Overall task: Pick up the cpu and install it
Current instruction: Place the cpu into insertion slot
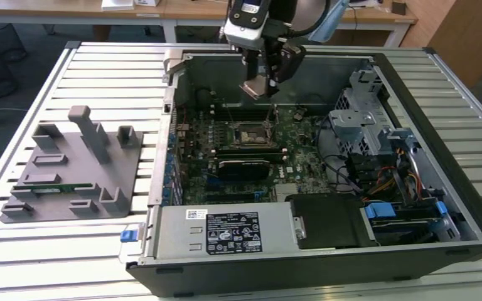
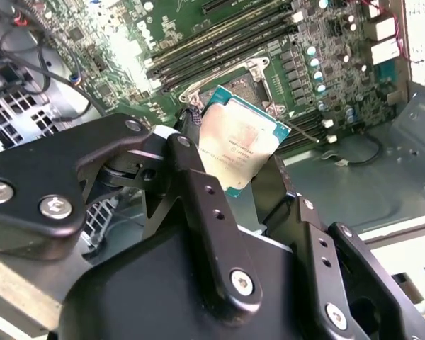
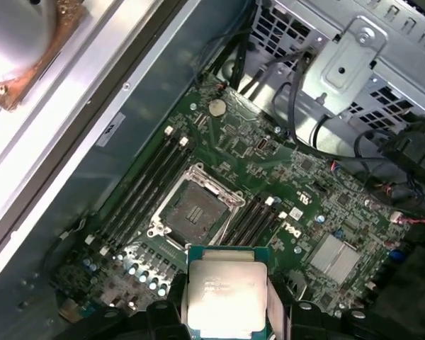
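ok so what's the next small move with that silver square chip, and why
Probably ease down toward the silver square socket frame: the gripper is shut on the flat silver square cpu, held well above it, and the socket looks open and empty.

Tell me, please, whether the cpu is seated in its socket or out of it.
Out: the gripper holds the cpu above the motherboard, and the socket is bare.

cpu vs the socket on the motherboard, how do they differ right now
The cpu is clamped in the gripper, up in the air over the motherboard; the socket sits fixed flat on that board and is empty. The cpu has a pale silver metal top; the socket is dark inside a bright metal frame. Both are square.
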Controlling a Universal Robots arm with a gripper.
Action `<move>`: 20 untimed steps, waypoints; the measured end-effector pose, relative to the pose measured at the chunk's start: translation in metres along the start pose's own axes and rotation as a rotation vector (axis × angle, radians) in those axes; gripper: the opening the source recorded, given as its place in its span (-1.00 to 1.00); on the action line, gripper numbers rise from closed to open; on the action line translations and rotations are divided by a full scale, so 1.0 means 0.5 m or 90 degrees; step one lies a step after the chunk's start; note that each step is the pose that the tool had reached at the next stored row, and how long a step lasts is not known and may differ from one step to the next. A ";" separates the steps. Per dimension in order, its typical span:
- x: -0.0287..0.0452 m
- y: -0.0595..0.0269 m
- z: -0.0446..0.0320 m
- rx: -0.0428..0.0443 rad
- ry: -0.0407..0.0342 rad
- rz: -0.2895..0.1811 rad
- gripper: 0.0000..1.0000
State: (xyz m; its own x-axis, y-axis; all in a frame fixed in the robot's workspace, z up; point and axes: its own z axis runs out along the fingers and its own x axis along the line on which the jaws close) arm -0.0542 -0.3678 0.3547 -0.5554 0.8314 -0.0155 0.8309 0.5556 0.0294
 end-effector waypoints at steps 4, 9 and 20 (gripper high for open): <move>0.000 0.000 0.002 0.0006 -0.0012 0.040 0.07; 0.000 0.000 0.005 0.0015 -0.0029 0.098 0.07; 0.004 0.002 0.011 0.0030 -0.0057 0.195 0.07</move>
State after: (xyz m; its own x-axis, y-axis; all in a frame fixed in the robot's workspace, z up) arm -0.0545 -0.3656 0.3494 -0.2794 0.9601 -0.0154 0.9596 0.2797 0.0294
